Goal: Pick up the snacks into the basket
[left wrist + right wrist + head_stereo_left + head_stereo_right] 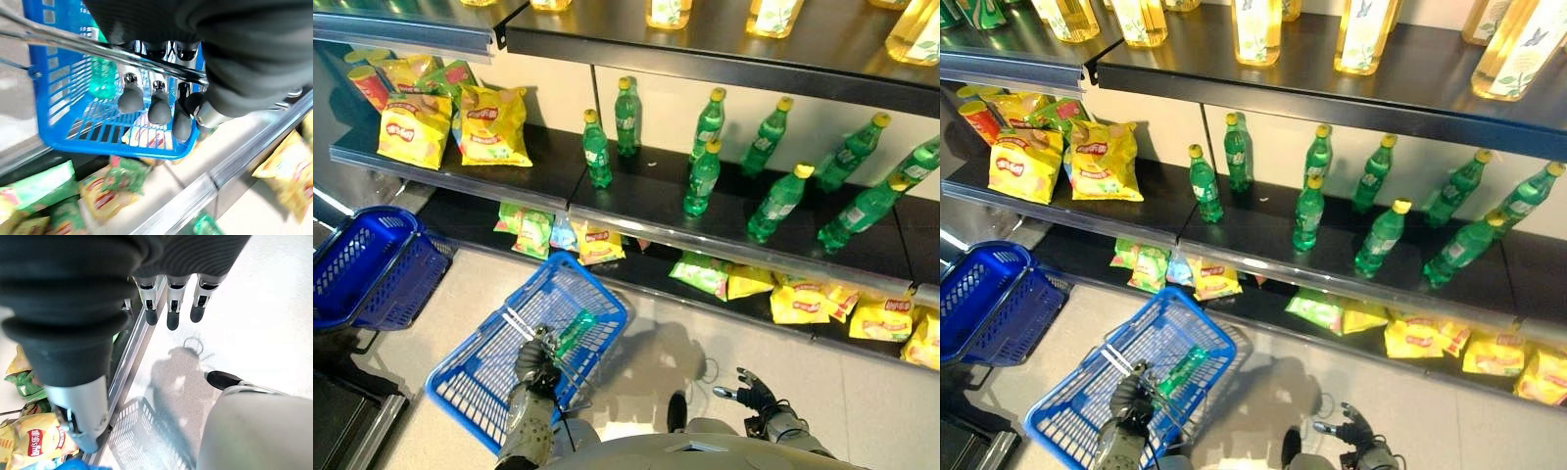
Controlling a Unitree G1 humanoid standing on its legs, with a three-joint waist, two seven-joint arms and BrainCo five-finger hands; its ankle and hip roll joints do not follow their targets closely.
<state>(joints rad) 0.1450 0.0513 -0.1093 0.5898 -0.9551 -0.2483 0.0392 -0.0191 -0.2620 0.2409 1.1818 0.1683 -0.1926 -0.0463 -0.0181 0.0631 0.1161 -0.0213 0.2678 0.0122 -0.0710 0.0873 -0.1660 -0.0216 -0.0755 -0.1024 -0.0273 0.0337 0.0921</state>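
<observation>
The left hand (536, 364) is nearest, its fingers (131, 98) curled round the metal handle (73, 41) of a blue basket (470, 377) that hangs just above the pale floor (862, 397). In the basket lies a green bottle (574, 331). Off to the right and low, the right hand (754, 392) is empty, with its fingers (172, 308) straight and relaxed. A second, darker blue basket (367, 269) sits at the left by the shelving. Beyond, the bottom shelf (636, 269) carries yellow and green snack bags (597, 242), some just behind the held basket. Above it, the middle shelf (548, 186) has yellow chip bags (492, 125) at the left (one red-topped pack sits behind them) and green soda bottles (702, 179) to the right. Pale yellow drink bottles (1255, 29) line the top shelf.
</observation>
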